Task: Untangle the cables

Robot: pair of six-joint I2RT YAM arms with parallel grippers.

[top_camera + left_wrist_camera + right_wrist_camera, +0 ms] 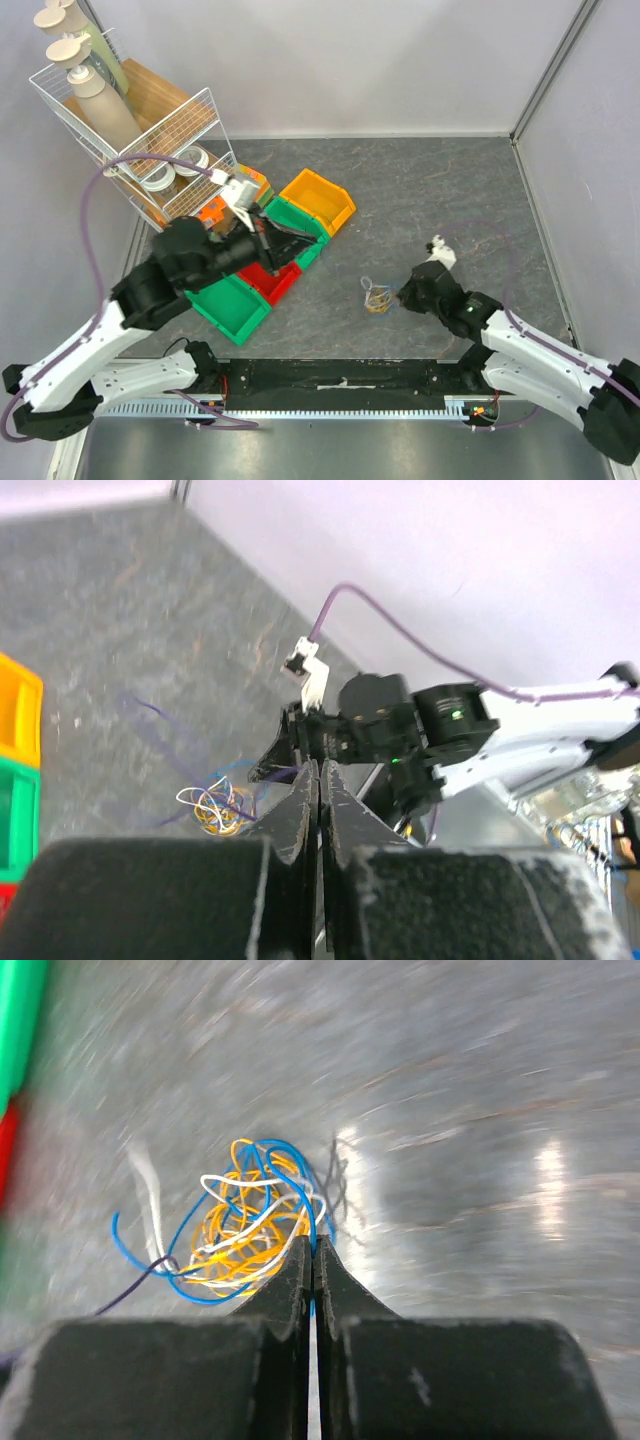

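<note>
The cables [377,297] are a small tangle of yellow, blue and white wires held up just over the grey table. They also show in the left wrist view [215,808] and the right wrist view [245,1225]. My right gripper [402,296] sits at the tangle's right edge. Its jaws [313,1242] are shut on a blue wire that runs between the tips. My left gripper [300,240] hangs over the bins, up and left of the tangle. Its jaws [320,765] are shut, and a thin purple strand [262,777] runs from the tangle to their tip.
Coloured bins stand left of the tangle: an orange one [318,200], a green one [297,222], a red one [270,280] and a larger green one [232,305]. A wire rack [150,130] with bottles stands at the back left. Walls close in the back and the right.
</note>
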